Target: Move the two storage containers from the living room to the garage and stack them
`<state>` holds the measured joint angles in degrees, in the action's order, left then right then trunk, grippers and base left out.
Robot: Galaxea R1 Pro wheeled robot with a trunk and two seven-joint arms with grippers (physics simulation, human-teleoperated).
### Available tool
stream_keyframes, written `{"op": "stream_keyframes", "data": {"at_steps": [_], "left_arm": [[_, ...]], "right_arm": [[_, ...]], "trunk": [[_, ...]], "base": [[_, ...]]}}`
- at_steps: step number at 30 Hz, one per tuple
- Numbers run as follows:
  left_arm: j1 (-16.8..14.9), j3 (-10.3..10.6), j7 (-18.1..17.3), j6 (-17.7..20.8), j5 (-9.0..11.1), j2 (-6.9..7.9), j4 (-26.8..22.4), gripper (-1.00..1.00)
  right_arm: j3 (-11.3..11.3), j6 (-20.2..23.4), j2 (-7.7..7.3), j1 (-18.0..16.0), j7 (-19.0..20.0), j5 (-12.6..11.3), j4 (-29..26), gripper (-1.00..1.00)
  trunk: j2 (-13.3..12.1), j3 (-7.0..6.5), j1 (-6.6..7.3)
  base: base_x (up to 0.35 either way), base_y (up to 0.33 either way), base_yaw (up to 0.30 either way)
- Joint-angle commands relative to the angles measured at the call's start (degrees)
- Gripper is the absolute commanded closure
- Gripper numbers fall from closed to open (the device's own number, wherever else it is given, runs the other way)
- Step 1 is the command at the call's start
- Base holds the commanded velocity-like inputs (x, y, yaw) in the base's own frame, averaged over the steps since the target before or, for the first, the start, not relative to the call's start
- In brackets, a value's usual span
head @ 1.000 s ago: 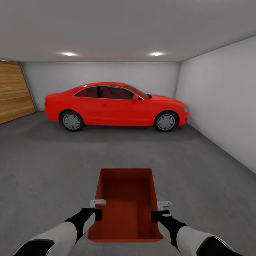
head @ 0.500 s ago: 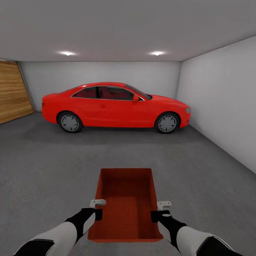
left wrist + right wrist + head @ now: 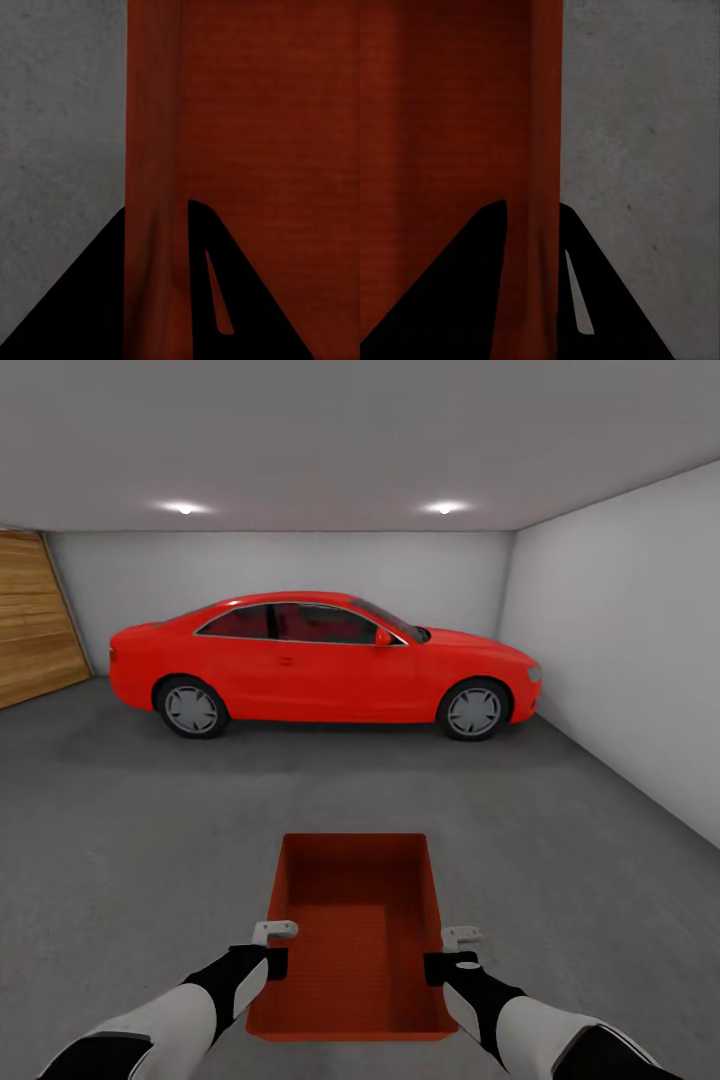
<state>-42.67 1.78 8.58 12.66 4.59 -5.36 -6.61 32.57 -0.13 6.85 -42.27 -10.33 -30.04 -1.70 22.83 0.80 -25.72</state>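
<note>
- Bin [image 3: 352, 930]: orange-red, open top, held level in front of the robot at 6 o'clock in the head view, above the concrete floor [image 3: 130, 840].
- Left gripper [image 3: 277, 945]: clamped on the bin's left long wall; the wrist view shows dark fingers [image 3: 90, 300] straddling that wall [image 3: 154, 187], one on each side.
- Right gripper [image 3: 447, 950]: clamped on the right long wall [image 3: 544, 150], fingers [image 3: 465, 285] either side of it.
- Red car [image 3: 320, 660]: parked side-on at 12 o'clock, well apart from the bin, nose toward 3 o'clock near the white wall [image 3: 620, 650].
- Wood-panelled door [image 3: 35, 620] at 10 o'clock.
- Two ceiling lights [image 3: 184, 509] on.
</note>
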Motion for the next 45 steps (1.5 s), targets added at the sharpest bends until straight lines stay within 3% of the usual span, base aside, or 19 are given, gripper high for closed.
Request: {"op": "stream_keyframes", "data": {"at_steps": [1, 26, 45], "left_arm": [[-0.04, -0.47, 0.38, 0.08, -0.46, -0.02, -0.33, 1.0], [-0.04, -0.49, 0.38, 0.08, -0.46, -0.07, -0.33, 1.0], [-0.04, -0.48, 0.38, 0.08, -0.46, -0.09, -0.33, 1.0]], "right_arm": [[1.0, 0.04, 0.24, -0.01, 0.14, -1.34, 0.12, 1.0], [0.93, 0.04, 0.09, -0.01, 0.14, -1.34, 0.12, 1.0], [1.0, 0.18, 0.28, -0.01, 0.14, -1.34, 0.12, 1.0]], "trunk": [[0.09, 0.08, -0.06], [0.09, 0.08, -0.06], [0.09, 0.08, -0.06]], "base": [[0.32, 0.0, 0.0], [0.32, 0.0, 0.0], [0.32, 0.0, -0.277]]}}
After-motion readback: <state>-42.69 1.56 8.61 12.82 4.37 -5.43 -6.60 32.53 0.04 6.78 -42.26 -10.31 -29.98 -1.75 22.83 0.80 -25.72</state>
